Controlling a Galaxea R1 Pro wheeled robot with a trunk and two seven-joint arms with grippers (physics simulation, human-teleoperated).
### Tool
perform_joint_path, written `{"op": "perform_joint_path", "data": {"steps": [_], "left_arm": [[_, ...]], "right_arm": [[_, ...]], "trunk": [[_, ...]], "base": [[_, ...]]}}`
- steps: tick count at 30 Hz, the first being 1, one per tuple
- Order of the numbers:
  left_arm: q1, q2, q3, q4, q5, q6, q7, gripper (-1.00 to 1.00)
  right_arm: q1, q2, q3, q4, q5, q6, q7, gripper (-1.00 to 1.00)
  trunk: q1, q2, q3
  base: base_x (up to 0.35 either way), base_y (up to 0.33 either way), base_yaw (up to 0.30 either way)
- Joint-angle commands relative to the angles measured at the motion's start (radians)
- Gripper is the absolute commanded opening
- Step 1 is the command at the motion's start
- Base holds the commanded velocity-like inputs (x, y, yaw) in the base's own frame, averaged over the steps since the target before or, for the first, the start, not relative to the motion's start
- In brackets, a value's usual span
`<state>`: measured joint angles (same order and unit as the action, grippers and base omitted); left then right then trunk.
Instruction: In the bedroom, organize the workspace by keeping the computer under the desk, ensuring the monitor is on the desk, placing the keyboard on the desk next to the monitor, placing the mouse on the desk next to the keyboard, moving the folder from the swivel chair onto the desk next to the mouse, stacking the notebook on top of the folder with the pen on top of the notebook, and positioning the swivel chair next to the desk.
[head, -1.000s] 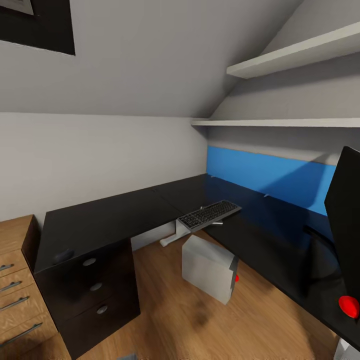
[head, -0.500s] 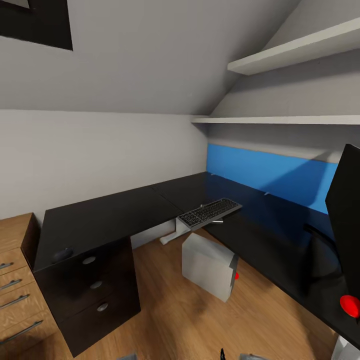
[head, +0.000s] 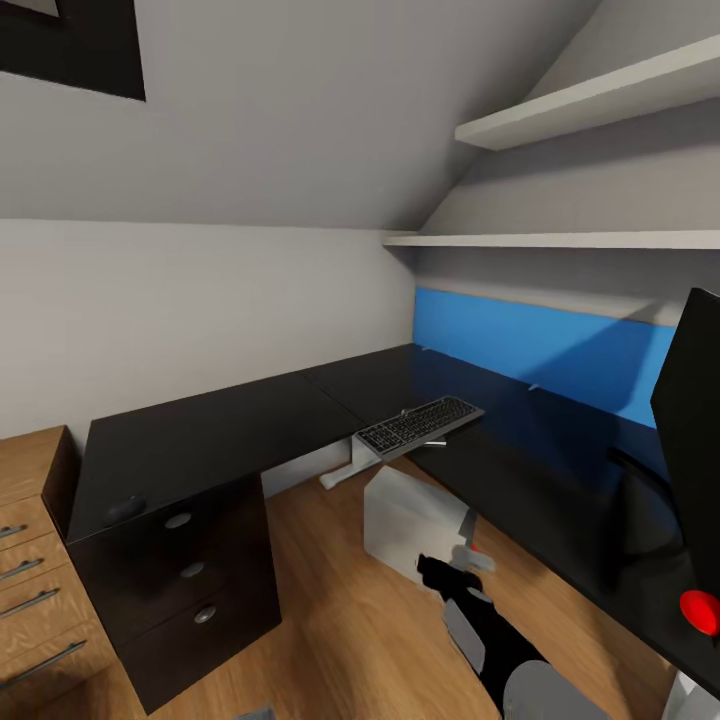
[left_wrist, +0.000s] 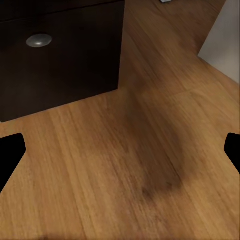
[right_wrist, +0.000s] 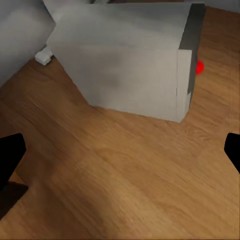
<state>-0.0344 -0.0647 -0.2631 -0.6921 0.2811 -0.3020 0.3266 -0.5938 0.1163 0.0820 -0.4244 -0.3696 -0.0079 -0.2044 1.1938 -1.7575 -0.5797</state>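
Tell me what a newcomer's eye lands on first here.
The black L-shaped desk fills the corner, with the keyboard at its inner edge. The grey computer stands on the wooden floor below. The right pincer reaches toward the computer; the bright blue wall panel glows behind.

black surface (head: 220, 430), black keyboard (head: 418, 427), light grey computer (head: 415, 535) with a red dot, bright blue wall panel (head: 540, 350), warm brown wood floor (head: 340, 640)

The right arm (head: 500, 640) is glossy black with pale grey joint shells, the biggest a rounded grey casing. Its gripper (head: 452, 568) has a black body and small grey fingers (head: 478, 562). Up close, the fingertips (right_wrist: 11, 152) look flat black.
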Motion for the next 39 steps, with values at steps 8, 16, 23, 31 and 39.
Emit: {"op": "perform_joint_path", "data": {"steps": [8, 16, 23, 31, 39], "left_arm": [[-0.001, 0.0, -0.007, 0.0, 0.009, -0.005, 0.006, 1.0], [-0.001, -0.001, -0.007, 0.004, 0.009, -0.005, 0.006, 1.0], [-0.001, 0.002, -0.007, 0.007, 0.009, -0.005, 0.006, 1.0], [-0.001, 0.002, -0.008, 0.025, 0.008, -0.008, 0.005, 1.0], [-0.001, 0.002, -0.009, 0.032, 0.006, -0.007, 0.005, 1.0]], "right_arm": [[-0.031, 0.004, 0.012, -0.025, -0.134, 0.039, 0.044, 1.0], [-0.034, 0.005, 0.012, -0.03, -0.147, 0.042, 0.13, 1.0], [-0.034, 0.006, 0.014, -0.03, -0.148, 0.042, 0.14, 1.0], [-0.034, 0.018, 0.016, -0.029, -0.147, 0.042, 0.142, 1.0], [-0.034, 0.018, 0.064, -0.028, -0.137, 0.042, 0.145, 1.0]], "trunk": [[0.0, 0.0, -0.001], [0.0, 0.0, -0.001], [0.0, 0.0, -0.001], [0.0, 0.0, -0.001], [0.0, 0.0, -0.001]], "base": [[0.0, 0.0, 0.0], [0.0, 0.0, 0.0], [0.0, 0.0, 0.004], [0.033, 0.0, 0.201], [0.195, 0.0, 0.232]]}}
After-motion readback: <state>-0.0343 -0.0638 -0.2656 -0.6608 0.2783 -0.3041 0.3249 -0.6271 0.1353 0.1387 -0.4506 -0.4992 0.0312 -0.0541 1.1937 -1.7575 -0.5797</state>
